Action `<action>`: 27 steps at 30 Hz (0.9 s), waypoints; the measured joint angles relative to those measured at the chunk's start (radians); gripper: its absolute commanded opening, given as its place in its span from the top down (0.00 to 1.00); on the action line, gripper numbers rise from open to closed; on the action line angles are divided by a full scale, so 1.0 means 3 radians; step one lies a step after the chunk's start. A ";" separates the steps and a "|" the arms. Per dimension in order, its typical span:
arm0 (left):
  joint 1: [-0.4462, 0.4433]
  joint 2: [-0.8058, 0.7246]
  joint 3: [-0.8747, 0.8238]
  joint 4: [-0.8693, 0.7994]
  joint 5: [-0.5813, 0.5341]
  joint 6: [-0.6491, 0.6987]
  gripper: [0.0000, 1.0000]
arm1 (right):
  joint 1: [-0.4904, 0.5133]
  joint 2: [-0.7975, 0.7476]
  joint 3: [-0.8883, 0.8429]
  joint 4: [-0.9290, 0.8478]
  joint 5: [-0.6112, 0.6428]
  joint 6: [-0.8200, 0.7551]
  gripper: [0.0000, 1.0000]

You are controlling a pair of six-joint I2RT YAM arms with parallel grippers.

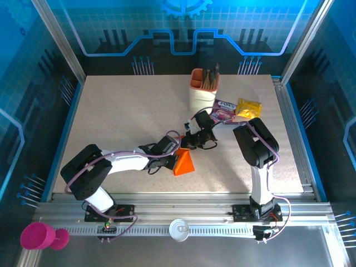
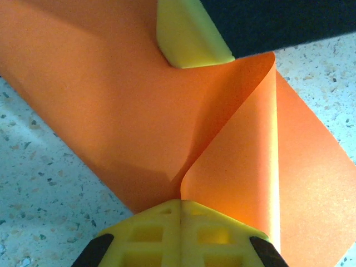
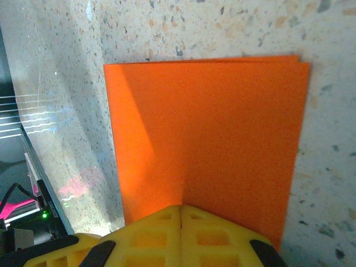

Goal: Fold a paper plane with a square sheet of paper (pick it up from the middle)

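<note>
Top view with wrist insets; all positions are given from the pen cup (image 1: 201, 97) at the far middle of the table (image 1: 111, 122). The left arm reaches in from well to the near left of the cup. The left gripper (image 2: 179, 204) has its yellow jaws pressed together, pinching a raised, curling fold of the square sheet of paper (image 1: 183, 164). The sheet, bright orange and folded over on itself, lies on the table nearer than the cup and slightly to its left. The right gripper (image 3: 181, 210), between cup and sheet, also has its jaws pressed together at the sheet's edge; whether a layer is caught between them cannot be told. One of its fingers (image 2: 189, 33) touches the paper. A pink packet (image 1: 224, 111) and a yellow packet (image 1: 248, 107) lie just right of the cup.
</note>
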 measured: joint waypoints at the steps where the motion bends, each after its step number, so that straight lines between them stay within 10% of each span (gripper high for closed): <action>1: 0.0000 0.0003 0.0000 0.0004 -0.0001 0.0000 1.00 | 0.0000 0.0001 0.0001 0.0000 -0.0003 0.0000 1.00; 27: 0.0015 0.0111 0.0045 0.0111 -0.0036 0.0006 1.00 | -0.0032 -0.0055 -0.0003 -0.0081 0.0039 -0.0001 1.00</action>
